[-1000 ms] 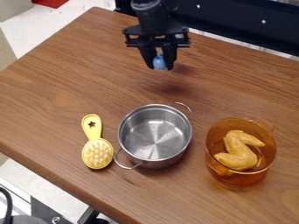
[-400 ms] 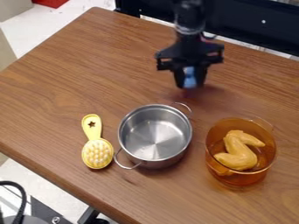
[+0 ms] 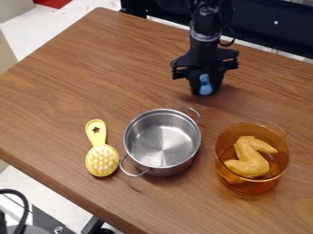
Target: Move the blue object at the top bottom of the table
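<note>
Blue object [image 3: 205, 85], small, narrow at its upper part and rounder below, sits upright between the jaws of the black gripper [image 3: 206, 92], which are clamped on its sides. It is low over the wooden table [image 3: 79, 75], beyond the steel pot [image 3: 161, 141]; whether it touches the wood is unclear. It is probably light, stiff and smooth, so a grip around its middle should suit, though the rounded surface could slip.
</note>
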Robot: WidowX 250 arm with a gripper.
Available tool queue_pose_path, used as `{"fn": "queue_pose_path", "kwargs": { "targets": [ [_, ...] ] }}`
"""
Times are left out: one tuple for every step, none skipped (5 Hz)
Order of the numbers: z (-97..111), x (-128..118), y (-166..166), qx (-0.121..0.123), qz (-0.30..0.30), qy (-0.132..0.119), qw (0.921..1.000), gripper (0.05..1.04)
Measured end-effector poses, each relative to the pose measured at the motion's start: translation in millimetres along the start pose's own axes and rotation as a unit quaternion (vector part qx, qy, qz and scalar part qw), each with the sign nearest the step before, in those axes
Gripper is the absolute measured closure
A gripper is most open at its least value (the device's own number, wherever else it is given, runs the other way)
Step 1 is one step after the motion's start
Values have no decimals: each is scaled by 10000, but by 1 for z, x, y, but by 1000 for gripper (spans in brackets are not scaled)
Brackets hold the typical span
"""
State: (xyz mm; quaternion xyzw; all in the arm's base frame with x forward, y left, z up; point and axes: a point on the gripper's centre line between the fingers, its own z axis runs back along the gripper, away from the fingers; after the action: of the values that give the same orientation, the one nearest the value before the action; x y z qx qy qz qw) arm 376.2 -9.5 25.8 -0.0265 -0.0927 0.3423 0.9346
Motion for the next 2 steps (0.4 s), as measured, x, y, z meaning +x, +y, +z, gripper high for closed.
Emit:
{"fn": "queue_pose_path", "kwargs": {
  "targets": [
    [1,-3,3,-55,-256,49,9996,322],
    [4,-6,9,61,-403,181,9990,96]
  ]
}}
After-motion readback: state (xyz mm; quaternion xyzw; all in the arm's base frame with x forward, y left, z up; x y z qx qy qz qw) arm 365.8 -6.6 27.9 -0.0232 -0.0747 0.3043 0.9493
